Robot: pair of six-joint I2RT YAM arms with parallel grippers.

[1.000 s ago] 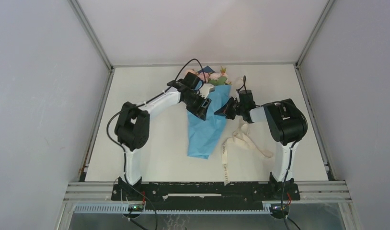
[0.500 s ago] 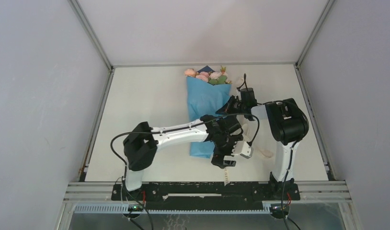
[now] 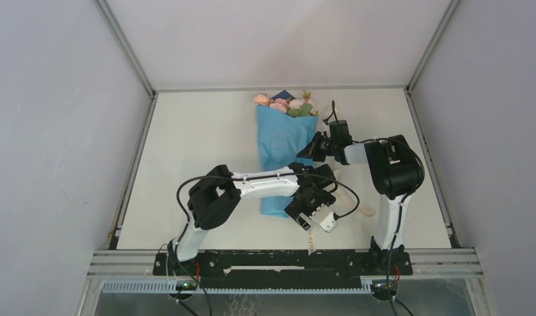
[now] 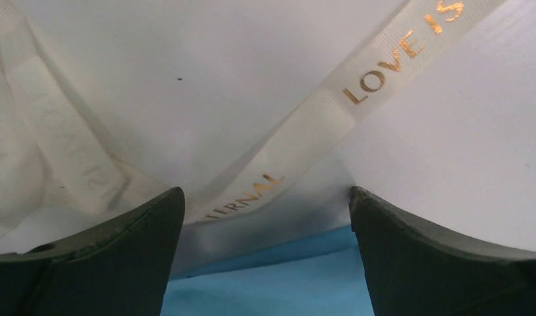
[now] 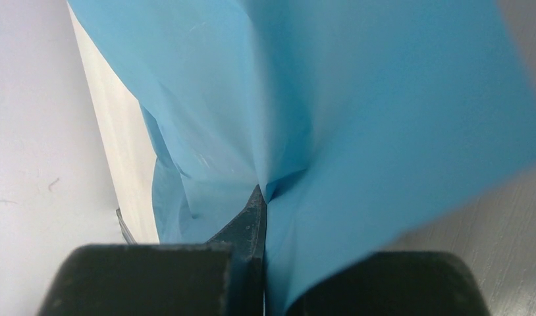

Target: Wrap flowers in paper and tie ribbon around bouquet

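White matte table [image 3: 199, 151], boxed in by plain grey walls [image 3: 54, 145] on the left, right and back. Aluminium posts [image 3: 124, 46] run up the far corners, black base rail [image 3: 278, 262] along the near edge. Bouquet [image 3: 283, 141] lies flat toward the back of the table, pink and peach flowers [image 3: 283, 103] with green leaves pointing at the far wall, light-blue paper [image 3: 278, 158] cone narrowing toward the arms. Right gripper [image 3: 313, 149] clenched on the paper's right edge about mid-cone; its wrist view shows a blue fold pinched between the black fingers [image 5: 249, 227]. Left arm reaches across to the right, left gripper [image 3: 311, 214] released, jaws spread wide, low over the table just beside the cone's narrow tip. Its wrist view shows cream ribbon [image 4: 318, 122] lying loose on the white surface ahead of the spread fingers [image 4: 120, 243], gold lettering LOVE IS and ETERNAL, blue paper edge at the bottom. More ribbon loops lie right of the cone, one tail running to the near edge. Small dark speck [image 4: 180, 79] on the tabletop
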